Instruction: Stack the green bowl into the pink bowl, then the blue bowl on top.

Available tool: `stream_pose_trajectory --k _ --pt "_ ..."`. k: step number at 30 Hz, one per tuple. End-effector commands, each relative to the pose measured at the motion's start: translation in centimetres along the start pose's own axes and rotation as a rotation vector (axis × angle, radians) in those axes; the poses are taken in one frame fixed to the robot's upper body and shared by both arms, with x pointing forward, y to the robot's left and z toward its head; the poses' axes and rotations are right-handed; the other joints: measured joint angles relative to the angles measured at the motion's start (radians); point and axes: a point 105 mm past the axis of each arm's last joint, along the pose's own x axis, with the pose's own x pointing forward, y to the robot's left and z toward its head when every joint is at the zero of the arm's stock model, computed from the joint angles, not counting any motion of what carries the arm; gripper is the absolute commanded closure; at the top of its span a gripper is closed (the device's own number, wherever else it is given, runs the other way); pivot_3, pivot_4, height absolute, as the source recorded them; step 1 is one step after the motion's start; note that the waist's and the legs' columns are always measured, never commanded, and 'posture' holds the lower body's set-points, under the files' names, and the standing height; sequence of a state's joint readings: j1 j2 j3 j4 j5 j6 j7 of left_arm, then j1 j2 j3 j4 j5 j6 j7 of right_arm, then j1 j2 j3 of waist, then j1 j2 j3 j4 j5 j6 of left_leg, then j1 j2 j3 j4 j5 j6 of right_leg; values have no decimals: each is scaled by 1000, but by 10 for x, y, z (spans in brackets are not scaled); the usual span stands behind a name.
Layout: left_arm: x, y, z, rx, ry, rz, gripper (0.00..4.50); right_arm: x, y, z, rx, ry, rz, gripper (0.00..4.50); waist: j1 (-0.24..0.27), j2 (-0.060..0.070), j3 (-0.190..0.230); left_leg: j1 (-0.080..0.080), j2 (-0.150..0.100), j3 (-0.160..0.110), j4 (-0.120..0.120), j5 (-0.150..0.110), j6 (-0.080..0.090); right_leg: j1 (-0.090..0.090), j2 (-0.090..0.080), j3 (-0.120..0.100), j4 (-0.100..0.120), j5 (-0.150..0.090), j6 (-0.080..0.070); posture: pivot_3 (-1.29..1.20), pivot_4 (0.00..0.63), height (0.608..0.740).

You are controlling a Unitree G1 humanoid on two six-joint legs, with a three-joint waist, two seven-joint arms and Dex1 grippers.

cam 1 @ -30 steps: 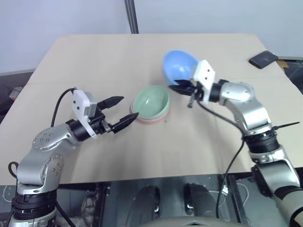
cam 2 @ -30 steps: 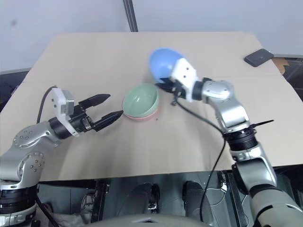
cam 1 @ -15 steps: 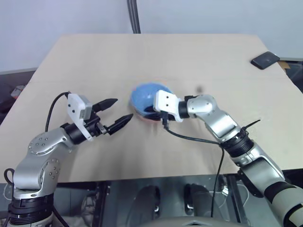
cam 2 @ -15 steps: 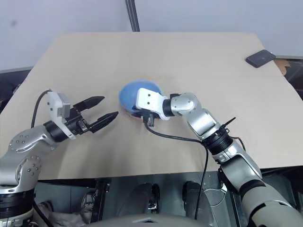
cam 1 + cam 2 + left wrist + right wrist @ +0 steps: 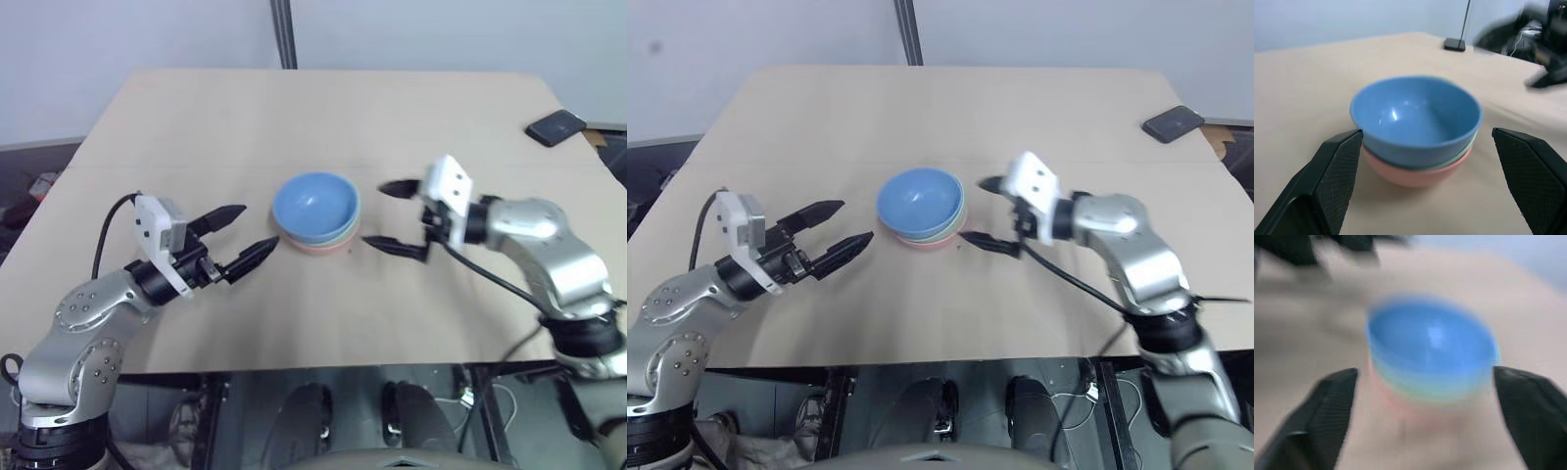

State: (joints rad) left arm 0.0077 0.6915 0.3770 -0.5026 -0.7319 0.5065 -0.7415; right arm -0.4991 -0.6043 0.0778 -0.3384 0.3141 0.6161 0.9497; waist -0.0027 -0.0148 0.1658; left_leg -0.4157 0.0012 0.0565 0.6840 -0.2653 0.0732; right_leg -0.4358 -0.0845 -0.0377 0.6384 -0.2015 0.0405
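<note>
Matte tan board forms the tabletop (image 5: 196,127), flat and unmarked, with a dark flat phone-like slab (image 5: 556,126) lying near its far right corner. Three smooth, round plastic bowls sit nested at its middle: the pink bowl (image 5: 1415,175) at the bottom, the green bowl (image 5: 1467,145) showing as a thin mint rim, the glossy blue bowl (image 5: 313,205) on top, upright. A second ago the blue bowl was tilted in the air, clamped by the right pincer (image 5: 394,216); that pincer has since let go and drawn back to the right, its fingers spread wide, just beside the stack. The left pincer (image 5: 240,236) stands wide and empty as before, near the stack
</note>
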Motion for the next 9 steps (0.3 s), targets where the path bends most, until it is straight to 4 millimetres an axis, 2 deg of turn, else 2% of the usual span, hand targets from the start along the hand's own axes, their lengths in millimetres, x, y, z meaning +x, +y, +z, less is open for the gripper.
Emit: stream_pose_trajectory --k 1,5,9 --pt "-17 -6 13 24 8 14 0 -48 -18 -2 3 22 -153 24 -8 1 0 0 0 0 -1 0 0 0 0 1 0 0 0 0 150 739" --pt "-42 -4 13 -6 56 39 0 -91 -16 -27 67 112 -211 24 -8 1 0 1 1 0 -2 0 0 0 1 1 0 -1 -1 0 150 739" --pt "-54 -1 8 -6 119 50 0 -103 -11 -32 96 122 -230 24 -8 1 0 2 1 1 -1 -2 4 1 1 1 0 -1 -1 0 150 739"
